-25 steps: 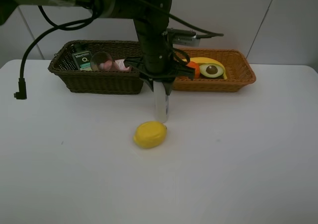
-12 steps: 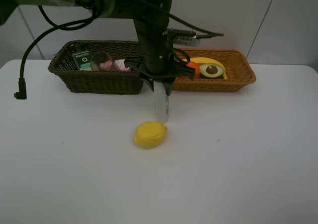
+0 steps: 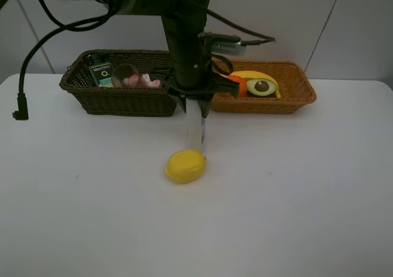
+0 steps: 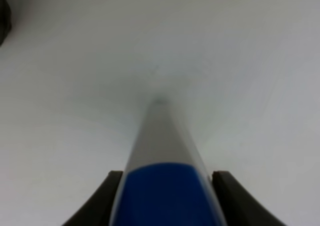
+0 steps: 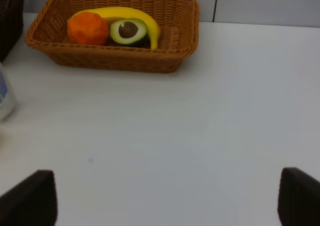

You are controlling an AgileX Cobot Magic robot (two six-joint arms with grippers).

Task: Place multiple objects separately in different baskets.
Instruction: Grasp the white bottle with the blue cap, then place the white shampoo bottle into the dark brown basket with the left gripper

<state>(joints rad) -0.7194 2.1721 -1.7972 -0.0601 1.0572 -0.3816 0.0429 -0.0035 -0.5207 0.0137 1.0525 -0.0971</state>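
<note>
My left gripper [image 3: 196, 102] is shut on the blue cap of the tall white bottle [image 3: 195, 131], which hangs upright just above the table, in front of the gap between the baskets. Seen from the left wrist, the cap [image 4: 167, 196] sits between the dark fingers [image 4: 107, 198]. A lemon [image 3: 185, 166] lies on the table just in front of the bottle. The dark basket [image 3: 123, 100] holds a green pump bottle [image 3: 100, 73], a tumbler [image 3: 124, 75] and a pink bottle [image 3: 149, 80]. The orange basket [image 5: 115, 63] holds an orange [image 5: 88, 28], an avocado half [image 5: 128, 31] and a banana [image 5: 137, 13]. My right gripper [image 5: 165, 206] stands open over bare table.
A black cable [image 3: 24, 74] hangs from the left arm down to the table's left side. The white table [image 3: 276, 197] stretches in front of both baskets, with a wall close behind them.
The left arm has risen a little and carried the bottle up with it. The hanging cable has swung slightly. The lemon and the baskets have not moved.
</note>
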